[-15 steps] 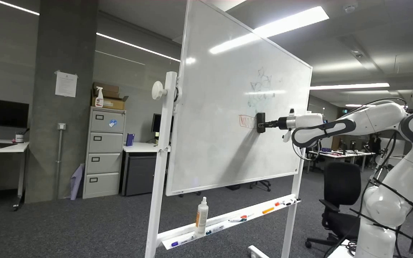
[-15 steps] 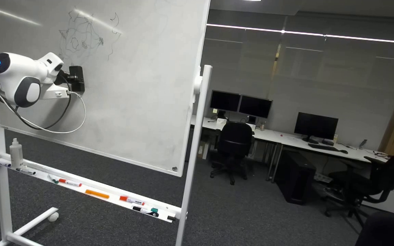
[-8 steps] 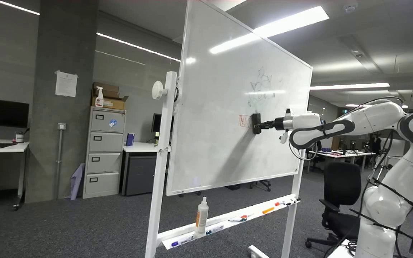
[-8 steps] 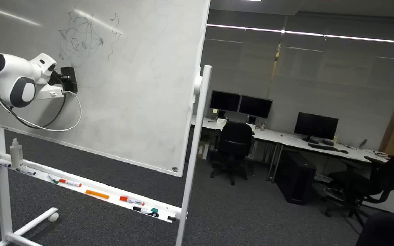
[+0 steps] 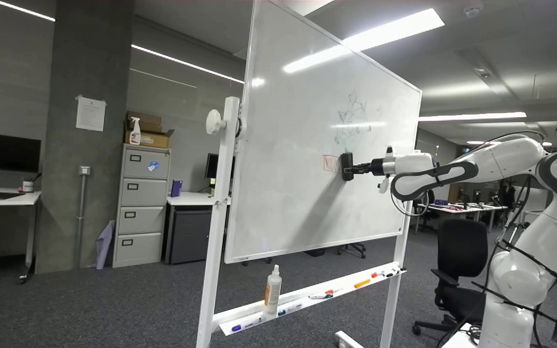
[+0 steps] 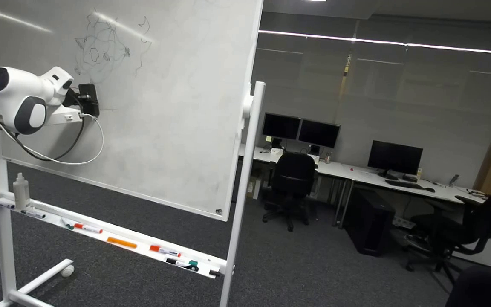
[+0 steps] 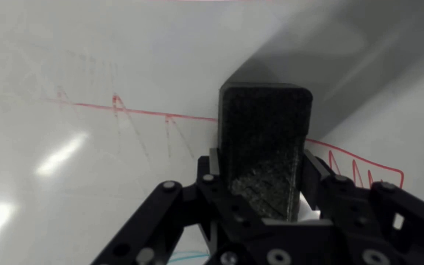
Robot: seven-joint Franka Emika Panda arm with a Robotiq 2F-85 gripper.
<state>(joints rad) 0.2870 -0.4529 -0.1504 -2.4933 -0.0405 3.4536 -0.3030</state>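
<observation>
Gripper [image 7: 261,156] has a black block [image 7: 265,117] pinched btwn its two jaws, approx. mid-length; prob. a board eraser. Block stands upright, long side vert., against the whiteboard [image 5: 283,203]: roughly mid-width, well above bottom edge, away from all corners. Looks flush in both exterior views, tho the contact face itself is hidden.

Red marks [image 7: 145,112] run out either side of it: faint, broken bits toward the board's R edge, bolder line w/ zigzags toward its L edge (wrist view is upside down vs. the board). Dark sketch [image 6: 102,49] is just above, toward the top edge. Below the bottom edge, tray [image 6: 143,244] carries markers [image 6: 88,228] & a spray bottle [image 5: 272,292], bottle near tray's L end.

Step in hand looks like a rub across the red. To do it well: hold the block flat, no tilt, so its whole face bears; press firm but even, not so hard that the board rocks on its stand [image 5: 216,232]. Short overlapping strokes L-R prob. beat one long drag. Mid-length pinch can let the block twist, so go easy at turnarounds. Faint bits on R likely want a 2nd pass, esp. the line. Also mind the white cable [image 6: 103,137] looping by the board.
</observation>
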